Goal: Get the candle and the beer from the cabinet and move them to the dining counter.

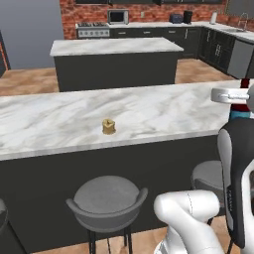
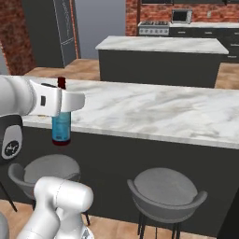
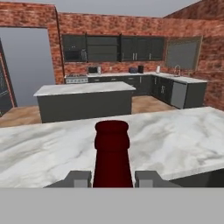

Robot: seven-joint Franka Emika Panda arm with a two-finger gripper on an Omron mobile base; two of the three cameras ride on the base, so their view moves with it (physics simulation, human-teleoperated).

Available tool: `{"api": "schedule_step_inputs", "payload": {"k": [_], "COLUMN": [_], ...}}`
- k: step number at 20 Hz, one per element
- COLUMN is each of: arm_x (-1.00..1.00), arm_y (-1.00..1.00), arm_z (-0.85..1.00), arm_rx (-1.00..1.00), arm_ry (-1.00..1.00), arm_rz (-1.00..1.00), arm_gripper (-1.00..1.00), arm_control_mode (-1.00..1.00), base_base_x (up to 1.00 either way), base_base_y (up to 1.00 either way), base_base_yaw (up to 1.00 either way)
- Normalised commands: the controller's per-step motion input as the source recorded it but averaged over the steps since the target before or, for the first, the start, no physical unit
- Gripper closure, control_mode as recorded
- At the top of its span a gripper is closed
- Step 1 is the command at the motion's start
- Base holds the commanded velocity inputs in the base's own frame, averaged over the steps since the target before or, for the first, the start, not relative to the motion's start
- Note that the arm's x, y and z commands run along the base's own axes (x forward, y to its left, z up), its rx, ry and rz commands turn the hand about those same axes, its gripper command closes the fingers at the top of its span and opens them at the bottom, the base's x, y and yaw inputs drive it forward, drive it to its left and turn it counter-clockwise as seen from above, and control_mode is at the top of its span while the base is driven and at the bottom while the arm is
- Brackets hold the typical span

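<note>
The end effector (image 3: 113, 177) clamps the beer (image 2: 61, 126) by its neck, fingers (image 3: 78, 178) pressed to either side of the dark red glass, and holds the bottle upright at the near edge of the dining counter (image 2: 154, 112). In the right base view the bottle's base hangs below the level of the marble top, in front of the dark counter face and above a round grey stool (image 2: 45, 172); whether the glass touches the edge cannot be told. Its blue label carries no lettering that can be read. The candle (image 1: 108, 126) stands upright on the marble, set back a little from the near edge and well apart from the bottle, with bare veined stone open on every side of it. Beyond the counter a strip of wooden floor (image 1: 30, 82) separates it from a shorter marble-topped island (image 1: 115, 46). Against the brick back wall sit a range (image 1: 93, 30) and microwave (image 1: 118, 17). Another stool (image 1: 106, 201) fronts the counter below the candle.
</note>
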Motion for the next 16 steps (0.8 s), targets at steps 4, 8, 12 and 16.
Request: {"api": "schedule_step_inputs", "payload": {"k": [4, 8, 12, 16], "arm_x": [0.00, 0.27, 0.08, 0.07], "arm_y": [0.00, -0.36, -0.43, -0.56], "arm_z": [0.00, -0.02, 0.00, 0.00], "arm_rx": [0.00, 0.00, 0.00, 0.00], "arm_ry": [0.00, -0.01, -0.10, -0.11], "arm_rz": [0.00, 0.28, 0.44, 0.45], "arm_gripper": [1.00, 1.00, 1.00, 1.00], "arm_control_mode": [1.00, -1.00, -1.00, -1.00], "base_base_x": [0.23, 0.00, 0.00, 0.00], "base_base_y": [-0.09, 0.00, 0.00, 0.00], "base_base_yaw": [0.04, 0.00, 0.00, 0.00]}}
